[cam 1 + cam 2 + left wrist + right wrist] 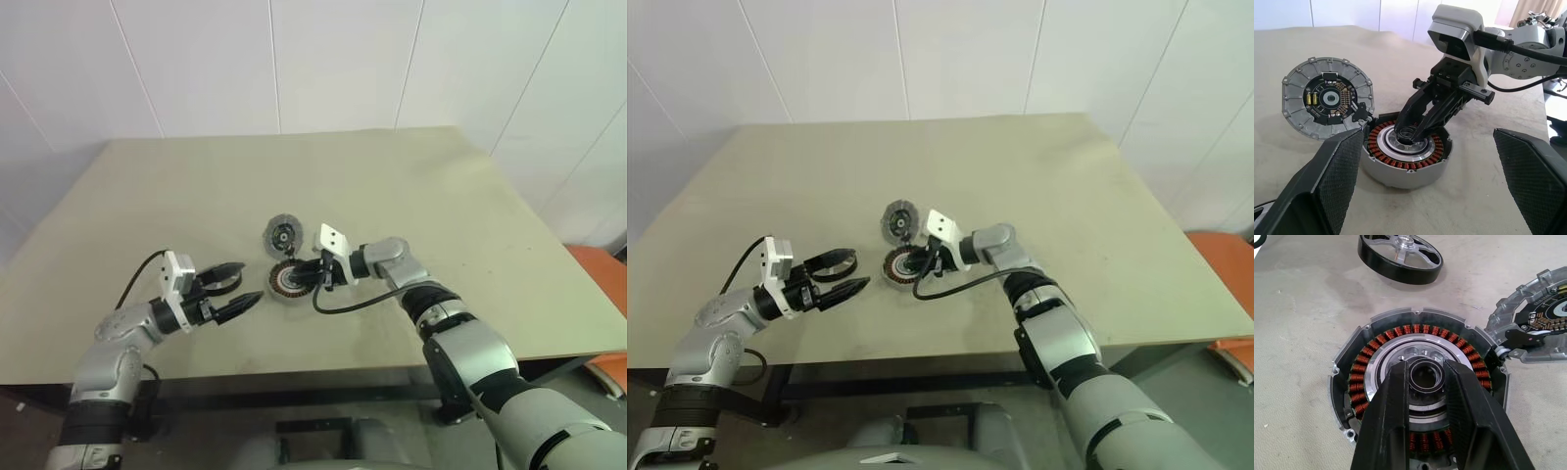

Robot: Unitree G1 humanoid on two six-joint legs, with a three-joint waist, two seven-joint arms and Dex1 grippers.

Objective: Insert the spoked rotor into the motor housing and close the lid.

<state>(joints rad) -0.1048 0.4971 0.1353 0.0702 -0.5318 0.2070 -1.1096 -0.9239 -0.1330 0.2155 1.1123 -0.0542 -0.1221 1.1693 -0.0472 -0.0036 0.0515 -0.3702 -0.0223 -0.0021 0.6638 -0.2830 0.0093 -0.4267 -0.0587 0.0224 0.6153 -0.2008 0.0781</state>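
Observation:
The motor housing (1350,363) is a round grey case with a ring of copper windings, lying flat at mid-table (285,281). Its hinged lid (1327,98), a grey disc with a circuit board inside, lies open beside it (281,235). My right gripper (1425,369) reaches down into the housing, shut on the dark hub ring at its centre (1409,132). The spoked rotor (1399,257), a black-rimmed wheel with silver spokes, lies flat on the table just left of the housing. My left gripper (250,282) hovers left of the housing, open wide, holding nothing.
The beige table (441,215) has bare room all around the parts. A black cable (353,304) loops from my right wrist over the table. An orange object (602,264) sits beyond the table's right edge.

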